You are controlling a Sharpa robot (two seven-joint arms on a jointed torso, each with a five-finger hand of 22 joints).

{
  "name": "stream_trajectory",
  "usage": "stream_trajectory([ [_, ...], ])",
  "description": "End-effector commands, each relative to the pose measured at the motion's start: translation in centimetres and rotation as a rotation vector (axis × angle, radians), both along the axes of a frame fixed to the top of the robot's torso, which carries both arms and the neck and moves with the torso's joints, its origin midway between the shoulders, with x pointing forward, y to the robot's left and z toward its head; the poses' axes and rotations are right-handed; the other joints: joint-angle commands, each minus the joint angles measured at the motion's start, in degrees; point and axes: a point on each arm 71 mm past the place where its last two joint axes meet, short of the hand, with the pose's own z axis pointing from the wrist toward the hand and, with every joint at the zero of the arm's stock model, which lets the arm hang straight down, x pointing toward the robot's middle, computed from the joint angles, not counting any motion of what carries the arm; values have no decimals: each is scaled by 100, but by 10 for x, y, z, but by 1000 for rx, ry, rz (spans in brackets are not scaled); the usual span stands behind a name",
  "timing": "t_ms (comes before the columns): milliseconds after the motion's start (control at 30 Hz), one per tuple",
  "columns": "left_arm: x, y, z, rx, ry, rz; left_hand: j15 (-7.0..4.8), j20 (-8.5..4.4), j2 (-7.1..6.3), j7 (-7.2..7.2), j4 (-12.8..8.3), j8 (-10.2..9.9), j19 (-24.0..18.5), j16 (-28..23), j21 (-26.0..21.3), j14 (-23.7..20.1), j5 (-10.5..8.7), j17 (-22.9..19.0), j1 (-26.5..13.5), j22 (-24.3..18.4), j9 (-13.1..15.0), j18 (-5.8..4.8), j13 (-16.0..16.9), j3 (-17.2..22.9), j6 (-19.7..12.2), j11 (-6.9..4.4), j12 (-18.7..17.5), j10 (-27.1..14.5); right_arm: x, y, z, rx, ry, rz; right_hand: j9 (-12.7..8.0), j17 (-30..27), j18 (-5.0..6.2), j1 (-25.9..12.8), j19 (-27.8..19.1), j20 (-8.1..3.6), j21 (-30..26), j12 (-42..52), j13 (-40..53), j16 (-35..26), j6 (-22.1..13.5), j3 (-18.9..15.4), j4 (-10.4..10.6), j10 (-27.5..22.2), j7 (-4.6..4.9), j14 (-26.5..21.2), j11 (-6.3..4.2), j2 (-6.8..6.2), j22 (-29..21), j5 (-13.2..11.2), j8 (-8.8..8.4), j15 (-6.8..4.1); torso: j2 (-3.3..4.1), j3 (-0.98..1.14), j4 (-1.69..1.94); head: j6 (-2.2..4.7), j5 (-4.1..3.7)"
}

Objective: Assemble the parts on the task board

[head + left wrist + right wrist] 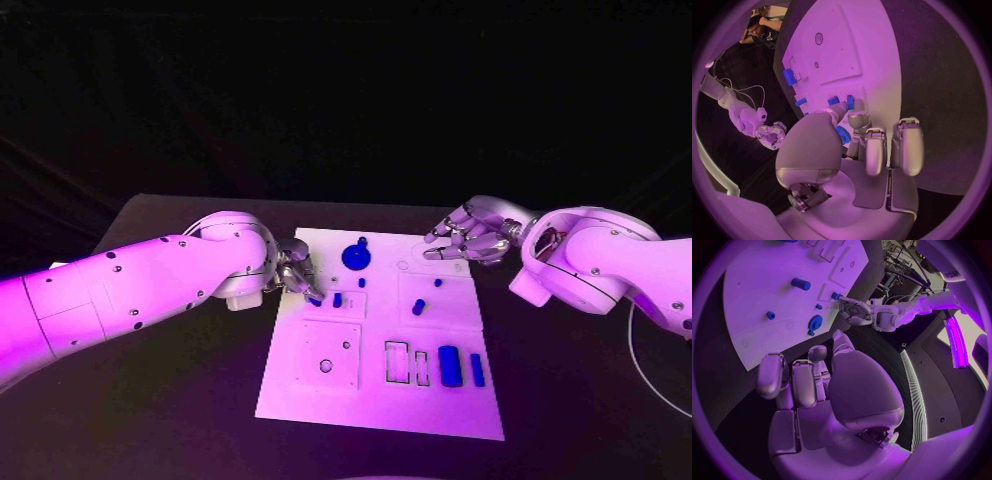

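Note:
The white task board (378, 400) lies in the middle of the black table. On its far half are a blue gear (355, 258) and several small blue parts, among them a peg (418, 307). A blue block (450, 365) and a thin blue bar (476, 370) lie at its near right. My left hand (299, 274) is at the board's left edge and pinches a small blue part (842, 135) between thumb and finger. Over the board's far right corner, my right hand (464, 240) hangs with loosely bent fingers and holds nothing.
Outlined recesses (397, 362) and a square plate with holes (330, 357) mark the board's near half. A thin white cable (639, 350) runs on the table at the right. Bare black table (173, 400) surrounds the board.

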Motion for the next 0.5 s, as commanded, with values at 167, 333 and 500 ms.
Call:
stream_trajectory([
  [167, -5, -3, -8, 28, 38, -18, 17, -32, 8, -54, -628, 33, 391, 18, 63, 602, 72, 1510, -92, 1073, -15, -51, 78, 767, 90, -11, 94, 122, -1, 2, -1, -1, 3, 18, 7, -5, 114, 29, -26, -1, -20, 17, -2, -39, 41, -28, -3, 11, -13, 166, -2, 47, -5, 30, 27, -27, 4, 3, -4, -9, -1],
  [333, -4, -5, -8, 25, 35, -7, -26, -53, -100, -135, -418, 68, 413, 18, 107, 602, 75, 1510, -470, 1122, -22, -64, 194, 556, 236, -68, 199, 214, -1, 2, 0, -1, 3, 18, 7, -5, 114, 29, -26, -1, -20, 17, -2, -39, 41, -28, -3, 11, -13, 166, -2, 47, -5, 30, 27, -27, 7, 5, -4, -19, -5],
  [500, -3, -8, -10, 32, 36, 0, -54, -77, -129, -168, -274, 68, 437, 18, 155, 602, 71, 1510, -711, 1173, -44, -78, 286, 356, 332, -97, 274, 269, -1, 2, 0, -1, 3, 17, 7, -5, 114, 29, -26, -1, -20, 17, -2, -39, 41, -28, -3, 11, -13, 166, -2, 47, -5, 30, 27, -27, 6, 4, -10, -27, -13],
])
